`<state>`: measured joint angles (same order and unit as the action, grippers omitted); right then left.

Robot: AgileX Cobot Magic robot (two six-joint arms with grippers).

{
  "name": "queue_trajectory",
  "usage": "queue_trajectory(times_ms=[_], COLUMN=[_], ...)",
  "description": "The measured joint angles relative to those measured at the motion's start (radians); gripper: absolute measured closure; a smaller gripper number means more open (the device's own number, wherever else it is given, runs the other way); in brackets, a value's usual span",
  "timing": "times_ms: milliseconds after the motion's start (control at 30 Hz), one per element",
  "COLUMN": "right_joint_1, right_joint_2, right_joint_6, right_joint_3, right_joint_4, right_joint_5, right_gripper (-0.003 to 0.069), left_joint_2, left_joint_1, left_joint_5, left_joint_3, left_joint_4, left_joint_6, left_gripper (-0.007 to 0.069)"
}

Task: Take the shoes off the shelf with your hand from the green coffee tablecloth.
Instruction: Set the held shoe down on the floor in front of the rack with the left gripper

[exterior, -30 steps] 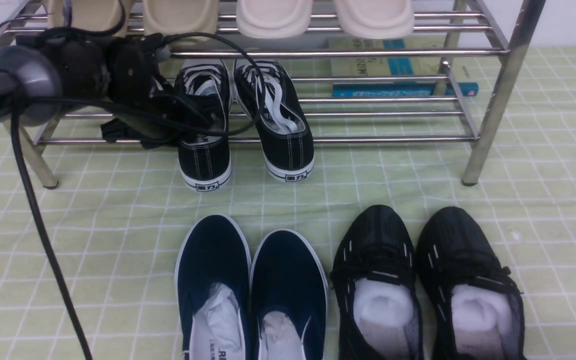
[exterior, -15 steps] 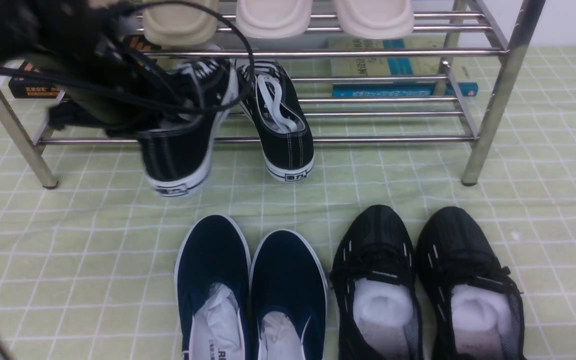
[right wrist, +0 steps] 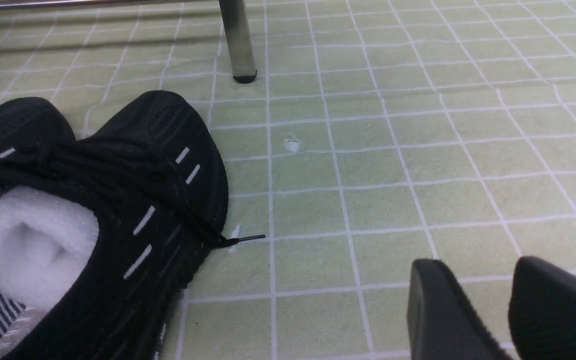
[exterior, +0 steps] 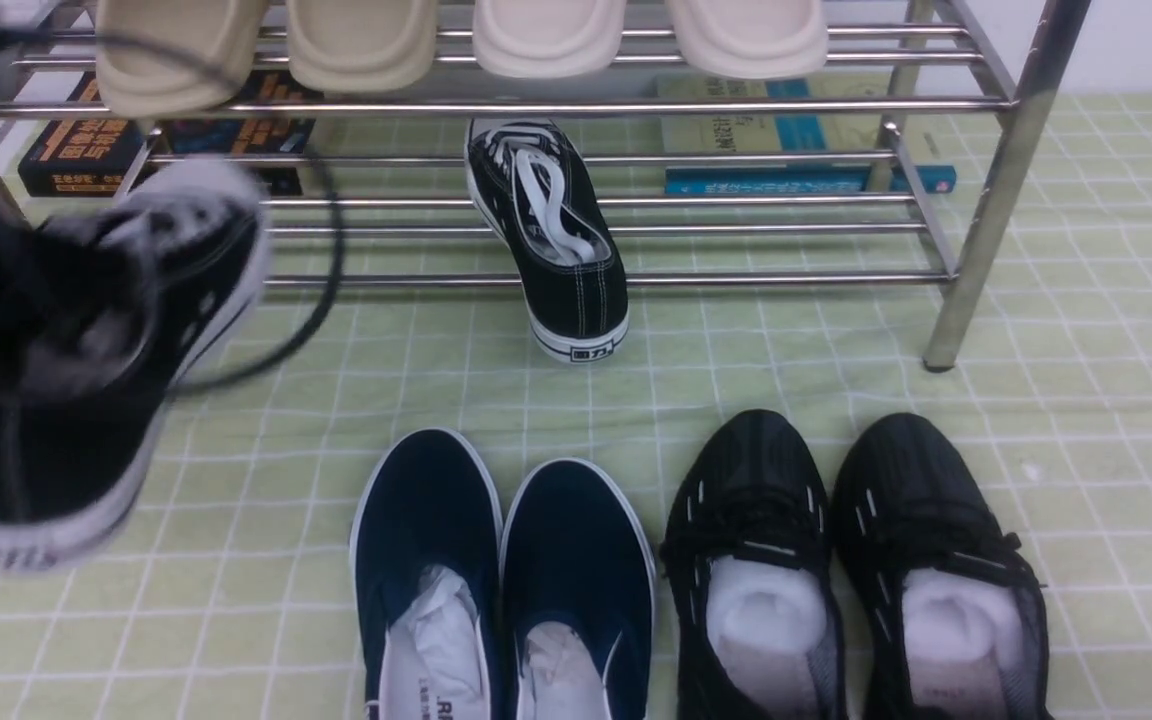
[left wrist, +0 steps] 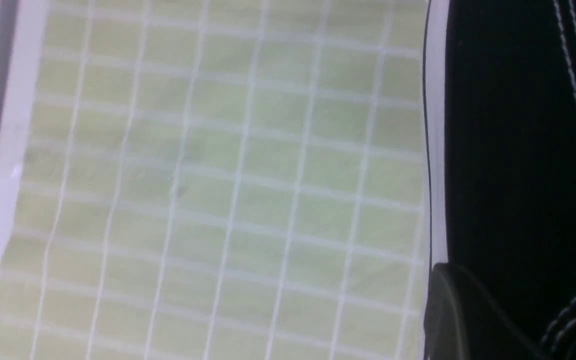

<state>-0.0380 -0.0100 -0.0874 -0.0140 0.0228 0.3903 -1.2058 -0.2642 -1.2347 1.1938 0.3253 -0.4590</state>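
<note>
L tool (exterior: pixel 6 290) is pressed together on the sneaker (exterior: pixel 66 450), pinching its canvas side. The wrist cam shows black cloth w/ white stitching right against one finger (left wrist: pixel 448 305). On the front cam the shoe hangs off the tool, tilted, clear of the shelf (exterior: pixel 996 200) and above the green coffee tablecloth (exterior: pixel 786 370). It's blurry there, so I can't tell the exact bite pt. The step in hand looks like carry and set down, roughly halfway through the job. The other sneaker (exterior: pixel 551 250) sits on the lower tier, right of the tool and farther out, heel poking past the front rail. To do this well I go slow, since a thin canvas pinch can let the shoe swing or slip. I level the sole before lowering and pick bare cloth under the tool, keeping off the navy slip-ons (exterior: pixel 496 570) to its right. I don't let go until the sole rests flat on the bench. My cable (exterior: pixel 321 290) loops out right of the tool, near the rails, and could snag, so I pull away from the shelf, not along it. R tool (right wrist: pixel 483 272) has its fingers a little apart, holding nothing, low over open cloth w/ the black mesh shoes (right wrist: pixel 118 210) beside it. It's out of the way.
</note>
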Motion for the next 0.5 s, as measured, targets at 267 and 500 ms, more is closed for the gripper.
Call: queue_trajectory(times_ms=[267,500], right_joint_1=[0.0,0.0], right_joint_2=[0.0,0.0], right_joint_6=[0.0,0.0], right_joint_3=[0.0,0.0], right_joint_4=[0.0,0.0], right_joint_5=[0.0,0.0], right_gripper=[0.0421,0.0421], left_joint_2=[0.101,0.032], left_joint_1=[0.0,0.0], left_joint_5=[0.151,0.339], left_joint_3=[-0.364,-0.486], left_joint_4=[0.018,0.042], left_joint_6=[-0.128,-0.176], left_gripper=[0.0608,0.0606])
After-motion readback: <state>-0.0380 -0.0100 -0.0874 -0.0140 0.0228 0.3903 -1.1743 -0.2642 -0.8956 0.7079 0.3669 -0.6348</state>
